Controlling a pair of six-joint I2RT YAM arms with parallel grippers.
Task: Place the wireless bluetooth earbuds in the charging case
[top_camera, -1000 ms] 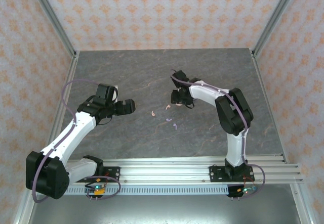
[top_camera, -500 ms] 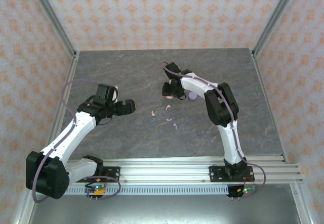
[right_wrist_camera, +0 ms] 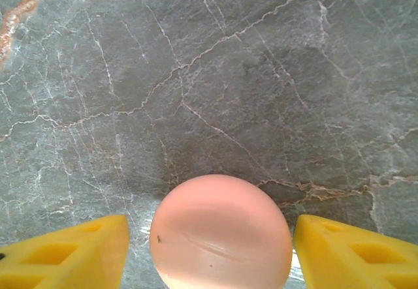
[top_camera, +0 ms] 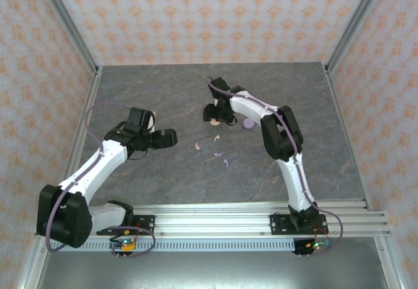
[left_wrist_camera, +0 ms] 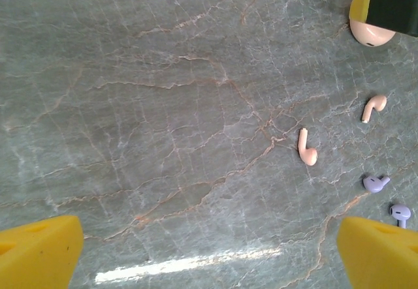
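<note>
Remote operator's view: my right gripper [top_camera: 211, 114] hangs over the middle of the grey marble-patterned table [top_camera: 163, 87]. Its yellow fingers [right_wrist_camera: 65, 253] are spread to either side of the round pale pink charging case [right_wrist_camera: 221, 233]. The case sits on the table between them, smooth domed top up. A strip of table shows between it and one finger, and the other finger stands just beside it, so I read the jaws as parted and not pinching.

A lilac charging case [top_camera: 248, 124] rests on the table just beside that arm, on its left.

The wireless bluetooth earbuds [top_camera: 198, 147] lie loose on the table, outside both cases, between my two grippers. There are two pink earbuds [left_wrist_camera: 307, 149] [left_wrist_camera: 373, 106], one of them near the pink case. The two lilac earbuds [left_wrist_camera: 375, 183] [left_wrist_camera: 400, 212] lie close together, nearer the arm bases.

My left gripper [left_wrist_camera: 209, 256] hangs above bare table to the left of the earbuds, jaws spread wide with nothing between them.
</note>
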